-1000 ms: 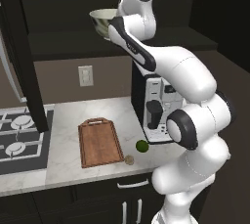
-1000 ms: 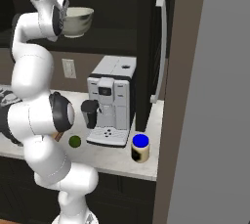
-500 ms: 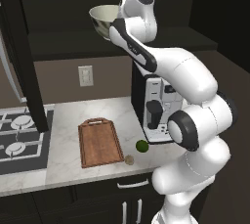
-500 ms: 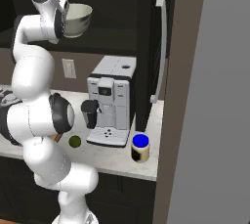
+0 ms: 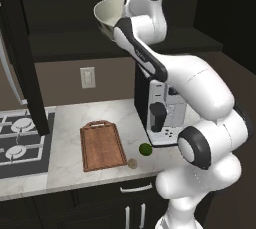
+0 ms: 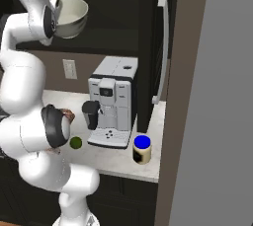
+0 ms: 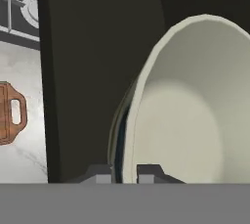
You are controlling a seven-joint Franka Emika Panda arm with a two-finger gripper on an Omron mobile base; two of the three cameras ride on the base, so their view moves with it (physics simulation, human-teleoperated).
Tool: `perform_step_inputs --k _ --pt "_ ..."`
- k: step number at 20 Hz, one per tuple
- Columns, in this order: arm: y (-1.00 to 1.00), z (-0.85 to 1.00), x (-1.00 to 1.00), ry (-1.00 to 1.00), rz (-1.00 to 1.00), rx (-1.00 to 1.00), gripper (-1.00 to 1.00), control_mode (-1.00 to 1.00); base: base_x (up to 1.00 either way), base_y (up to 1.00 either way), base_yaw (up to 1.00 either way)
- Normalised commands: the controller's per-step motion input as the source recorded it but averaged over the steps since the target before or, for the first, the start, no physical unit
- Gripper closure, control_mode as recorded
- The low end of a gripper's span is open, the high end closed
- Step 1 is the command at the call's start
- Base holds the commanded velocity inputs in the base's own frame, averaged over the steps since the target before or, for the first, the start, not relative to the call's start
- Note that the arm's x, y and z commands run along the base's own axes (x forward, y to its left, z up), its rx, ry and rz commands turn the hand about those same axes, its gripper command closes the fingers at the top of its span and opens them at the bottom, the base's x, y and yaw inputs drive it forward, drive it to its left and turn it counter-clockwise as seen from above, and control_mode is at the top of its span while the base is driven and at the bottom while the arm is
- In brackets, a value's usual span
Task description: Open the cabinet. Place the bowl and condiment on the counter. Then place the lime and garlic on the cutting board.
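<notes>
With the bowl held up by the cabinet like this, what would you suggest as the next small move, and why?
Probably carry the bowl out and down toward the bare counter. The gripper pinches its rim, one finger on each side of the wall, and the bowl hangs high above the counter, tilted, so lowering it gently seems wise.

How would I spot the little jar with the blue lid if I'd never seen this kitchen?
Find the coffee machine on the marble counter. Just to its right, near the counter's front edge by the tall dark door, stands the jar. It is short and cream-coloured with a bright blue lid, unlike the small green lime left of the machine.
</notes>
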Motion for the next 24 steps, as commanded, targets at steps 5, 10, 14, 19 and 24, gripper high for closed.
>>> perform_step_inputs --k 5,10,14,19,24 --pt "0.00 0.00 -1.00 0.01 0.00 0.00 1.00 -1.00 0.00 0.00 0.00" --pt "0.00 -0.25 -1.00 0.09 0.00 -0.04 1.00 -1.00 0.00 0.00 0.00" --pt "0.00 -0.32 -1.00 0.09 0.00 -0.02 1.00 -1.00 0.00 0.00 0.00" --pt "0.00 -0.48 -1.00 0.12 0.00 -0.06 1.00 -1.00 0.00 0.00 0.00" --pt "0.21 -0.67 -0.67 0.11 0.00 -0.12 1.00 -1.00 0.00 0.00 0.00"
